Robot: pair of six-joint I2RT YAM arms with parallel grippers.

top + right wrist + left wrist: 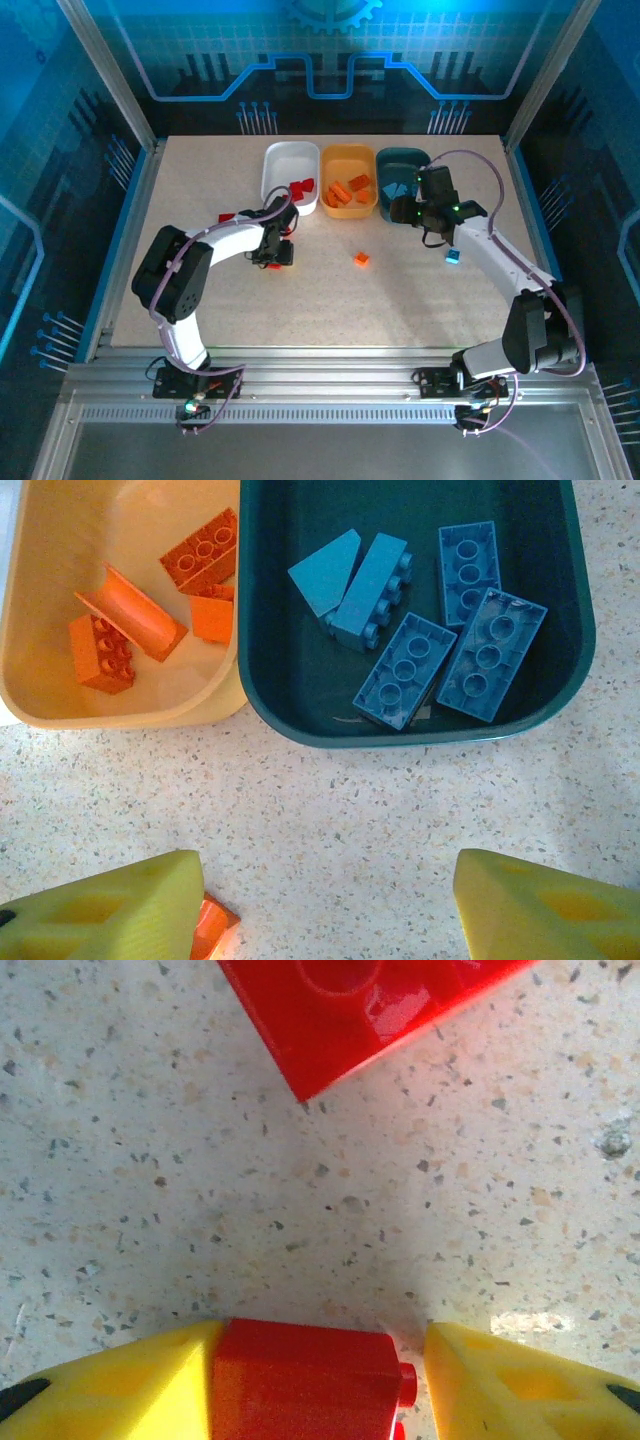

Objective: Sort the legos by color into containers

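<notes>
teal tub [280,680], 5 blue legos [405,670] inside

Left gripper [322,1372] at the lower edge, its yellow fingers [120,1390] flanking a red lego brick [300,1380]. The brick touches the left finger; a narrow gap remains at the right. A second red brick [350,1010] lies beyond on the speckled tabletop [300,1210].
</notes>
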